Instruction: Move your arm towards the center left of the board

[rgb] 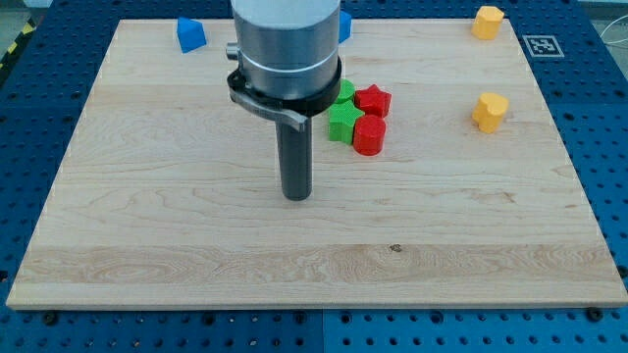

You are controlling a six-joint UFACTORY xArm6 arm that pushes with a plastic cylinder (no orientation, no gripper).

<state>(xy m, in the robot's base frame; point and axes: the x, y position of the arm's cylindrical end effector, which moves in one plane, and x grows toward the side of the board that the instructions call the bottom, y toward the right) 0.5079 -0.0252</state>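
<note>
**A robotics lab bench**

This is a lab or test setup, not a home. A pale wooden board (196,235) lies on a blue metal bench (608,137) drilled with a regular grid of mounting holes, the kind used for fixing apparatus. Beyond the end effector (296,196), toward the view's top right, a black-and-white printed fiducial marker (543,45) sits at the board's corner. Far to the end effector's upper left, a strip of yellow-and-black hazard tape (22,29) edges the floor.
</note>
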